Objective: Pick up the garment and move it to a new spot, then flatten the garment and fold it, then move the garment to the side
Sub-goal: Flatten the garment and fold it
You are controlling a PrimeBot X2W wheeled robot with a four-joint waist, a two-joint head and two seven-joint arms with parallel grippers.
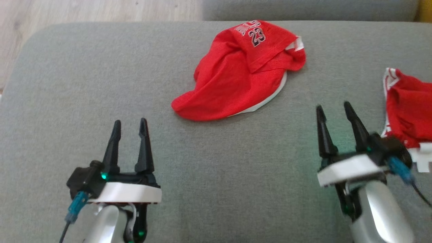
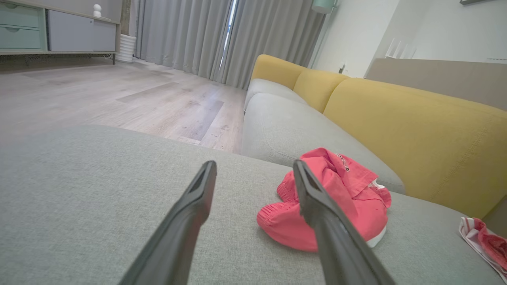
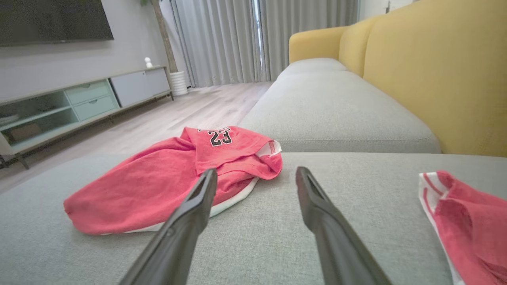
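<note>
crumpled red jersey (image 1: 239, 71) sitting mid grey cushion (image 1: 67, 101), left gripper (image 1: 130, 121) and right gripper (image 1: 333, 106) both spread wide, holding nothing, second red garment (image 1: 408, 111) off right

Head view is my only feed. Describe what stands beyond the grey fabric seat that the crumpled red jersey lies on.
Observer: Past the crumpled red jersey, a yellow upholstered backrest runs along the far seat cushions.
Operator: Report what faces the sofa across the wooden floor.
Observer: A long low cabinet with pale green drawers stands against the wall there.
Operator: Say what closes off the far end of the room.
Observer: Grey floor-length curtains hang across it.
</note>
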